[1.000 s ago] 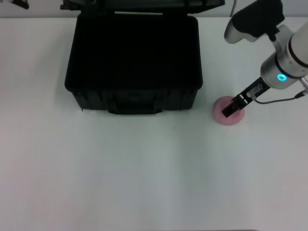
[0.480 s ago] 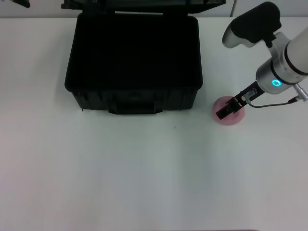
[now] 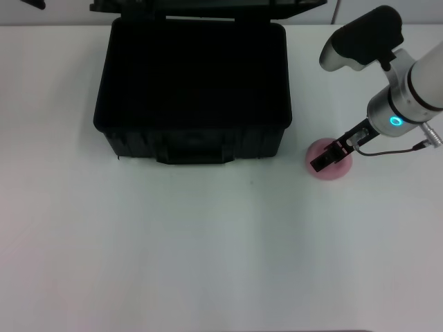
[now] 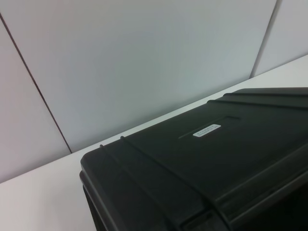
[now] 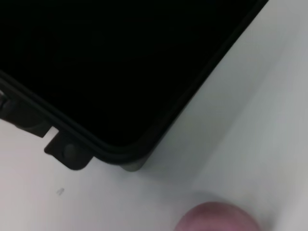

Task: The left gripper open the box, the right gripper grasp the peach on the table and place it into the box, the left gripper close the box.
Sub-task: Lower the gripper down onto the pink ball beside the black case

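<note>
Black plastic walls frame the box (image 3: pixel 192 90), which stands with its lid thrown back at the far edge, so the first step of the task looks finished. Its dark inside shows no fruit, as far as the head view can tell. The peach (image 3: pixel 331 166) sits on the white table (image 3: pixel 208 256) at about four o'clock from the box, near its front right corner but apart from it. The right gripper (image 3: pixel 324 161) is down on the peach, its slim black fingers lying across the top of the fruit; whether the jaws are apart or pressed onto the flesh cannot be told from any view. In the right wrist view only a pink sliver of the peach shows, with the box corner and a latch beyond it. The left gripper (image 3: pixel 31 3) is barely seen at the far left edge, at roughly ten o'clock from the box, and the state of its jaws cannot be told either; the left wrist view looks across the raised lid and its small white label (image 4: pixel 207 130). By this reading the grasp is the step in hand, and the lift, the carry to the box, the release and the closing of the lid are all left to do.
</note>
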Motion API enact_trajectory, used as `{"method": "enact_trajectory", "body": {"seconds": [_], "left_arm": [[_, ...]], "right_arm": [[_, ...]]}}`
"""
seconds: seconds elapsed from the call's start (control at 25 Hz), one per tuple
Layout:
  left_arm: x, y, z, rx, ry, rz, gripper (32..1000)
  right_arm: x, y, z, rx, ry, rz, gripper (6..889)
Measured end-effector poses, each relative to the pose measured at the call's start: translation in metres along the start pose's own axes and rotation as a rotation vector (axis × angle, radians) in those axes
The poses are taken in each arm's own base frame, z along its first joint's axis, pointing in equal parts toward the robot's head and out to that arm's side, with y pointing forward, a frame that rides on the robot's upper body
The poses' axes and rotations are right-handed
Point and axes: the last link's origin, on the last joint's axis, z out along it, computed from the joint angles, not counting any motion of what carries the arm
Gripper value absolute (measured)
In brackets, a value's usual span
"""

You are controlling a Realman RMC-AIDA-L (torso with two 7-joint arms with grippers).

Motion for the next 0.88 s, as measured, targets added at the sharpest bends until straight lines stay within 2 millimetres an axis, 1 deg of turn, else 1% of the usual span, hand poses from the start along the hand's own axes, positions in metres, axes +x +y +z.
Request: {"method": "enact_trajectory", "body": {"seconds": [0.48, 0.88], "left_arm": [[0.0005, 0.0005, 0.0000, -0.001, 0.002, 0.001, 501], [0.0006, 0.0004, 0.0000, -0.001, 0.004, 0.002, 505]], "right_arm": [[0.0026, 0.0000, 0.0013, -0.004, 0.010, 0.004, 721], [0.0031, -0.0003, 0.0006, -0.006, 0.014, 0.001, 325]]}}
